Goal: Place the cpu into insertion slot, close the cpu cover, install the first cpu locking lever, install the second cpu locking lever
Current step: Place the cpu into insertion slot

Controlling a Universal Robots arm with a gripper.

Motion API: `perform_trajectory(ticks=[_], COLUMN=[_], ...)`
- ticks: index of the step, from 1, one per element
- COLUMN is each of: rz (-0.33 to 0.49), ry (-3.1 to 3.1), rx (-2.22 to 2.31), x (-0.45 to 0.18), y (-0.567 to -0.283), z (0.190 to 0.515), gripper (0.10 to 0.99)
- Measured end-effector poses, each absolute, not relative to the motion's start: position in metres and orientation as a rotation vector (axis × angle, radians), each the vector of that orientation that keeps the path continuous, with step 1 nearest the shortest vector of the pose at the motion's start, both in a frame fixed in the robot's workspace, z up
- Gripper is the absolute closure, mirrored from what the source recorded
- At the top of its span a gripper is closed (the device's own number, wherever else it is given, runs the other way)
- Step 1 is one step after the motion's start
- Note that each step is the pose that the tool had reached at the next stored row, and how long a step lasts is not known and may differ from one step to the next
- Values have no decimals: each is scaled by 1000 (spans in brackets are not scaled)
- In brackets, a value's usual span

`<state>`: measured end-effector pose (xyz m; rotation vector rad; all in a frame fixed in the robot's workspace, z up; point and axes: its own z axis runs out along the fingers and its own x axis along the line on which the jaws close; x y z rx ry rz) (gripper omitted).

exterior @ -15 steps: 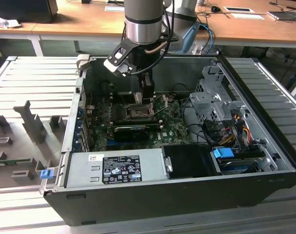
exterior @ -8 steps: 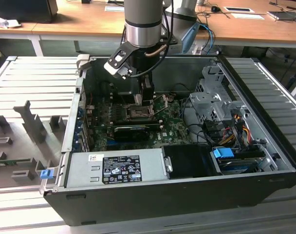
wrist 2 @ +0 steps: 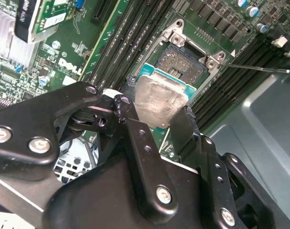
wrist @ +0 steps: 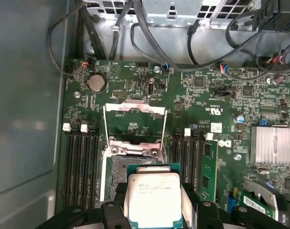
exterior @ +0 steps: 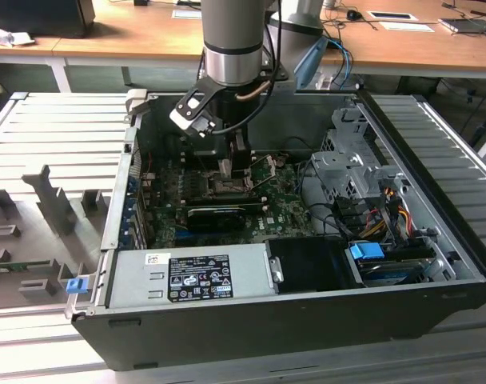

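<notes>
1. The cpu (wrist 2: 159, 100) is clamped between the two fingers (wrist 2: 135, 138) of the gripper (wrist 2: 157, 112). Its grey metal face is turned up toward the wrist cameras, and the fingers press on two opposite edges.
2. It hangs over the near part of the insertion slot (wrist 2: 185, 67) and is not yet seated. In both wrist views the far part of the pinned centre is uncovered. How much gap is left under the chip cannot be told.
3. The cpu cover (wrist: 135, 107) is swung open and stands up at the far side of the slot, so the way down is free.
4. A thin metal rod (wrist 2: 259, 68), prob. one locking lever, sticks out free beside the slot.
5. Around the slot lies the green circuit board (wrist: 207, 95), w/ rows of long black memory connectors (wrist: 80, 162) on both sides. All of it sits inside the open computer case (exterior: 307, 320).
6. Judgement for this step:
   - The chip should be centred over the black rim and its edges made parallel to it.
   - It should be kept level and lowered straight, w/o sliding sideways, because the fine pins likely bend easily.
   - The grip should open only when the chip rests flat inside the rim.
   - The risk is a tilted drop, or one corner landing on the rim.
</notes>
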<state>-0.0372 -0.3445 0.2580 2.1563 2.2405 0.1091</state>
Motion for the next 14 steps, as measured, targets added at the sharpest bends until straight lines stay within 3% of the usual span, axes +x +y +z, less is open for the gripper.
perform_trajectory(ticks=[14], rz=[107], ry=[2198], rx=[2200], x=[-37], y=[-341], z=[241], gripper=[557])
